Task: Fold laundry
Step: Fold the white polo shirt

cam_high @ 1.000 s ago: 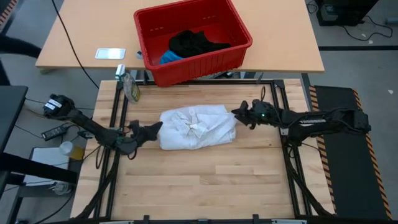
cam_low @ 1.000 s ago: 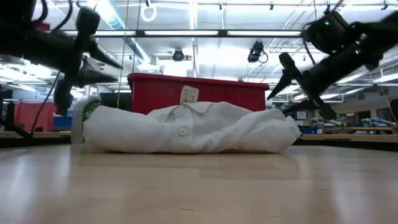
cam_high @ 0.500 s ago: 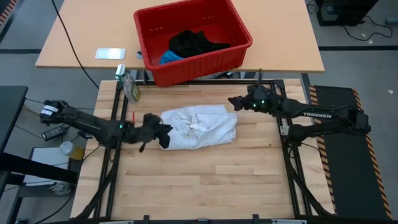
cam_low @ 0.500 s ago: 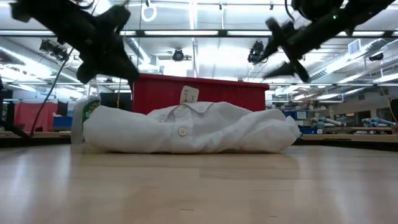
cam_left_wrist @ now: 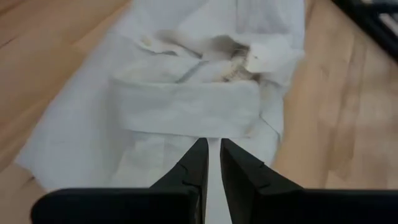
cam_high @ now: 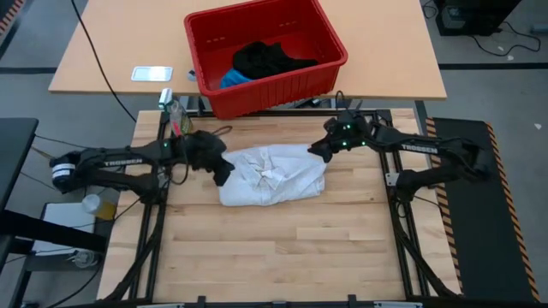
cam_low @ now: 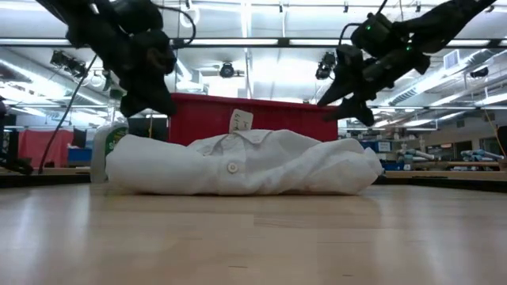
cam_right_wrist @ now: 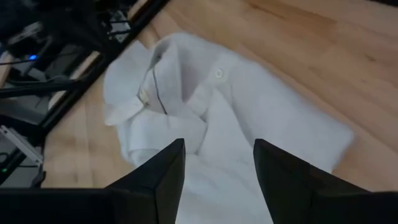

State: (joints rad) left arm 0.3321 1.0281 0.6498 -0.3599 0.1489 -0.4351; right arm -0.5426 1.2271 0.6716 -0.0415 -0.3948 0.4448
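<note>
A folded white shirt (cam_high: 272, 174) lies flat on the wooden table, collar up (cam_left_wrist: 186, 106). My left gripper (cam_high: 223, 174) hovers just above the shirt's left end, its fingers (cam_left_wrist: 213, 149) all but together with nothing between them. My right gripper (cam_high: 315, 150) hangs open above the shirt's far right corner (cam_right_wrist: 217, 152), clear of the cloth. In the low view both grippers (cam_low: 158, 103) (cam_low: 342, 103) stand above the shirt (cam_low: 238, 162). A black garment (cam_high: 270, 58) and a blue one (cam_high: 233, 79) lie in the red basket (cam_high: 334, 64).
The red basket stands on the separate table beyond the far edge. A small green bottle (cam_high: 177, 117) stands at the far left corner of the work table. Black frame rails (cam_high: 158, 171) run along both sides. Bare wood (cam_high: 274, 248) lies near the front edge.
My left gripper has swung from beside the shirt's left end slightly down and toward the far edge, rolling as it went, and its fingers have closed with nothing in them. My right gripper has risen, rolled and tipped downward over the shirt's right end. The shirt has stayed put.
</note>
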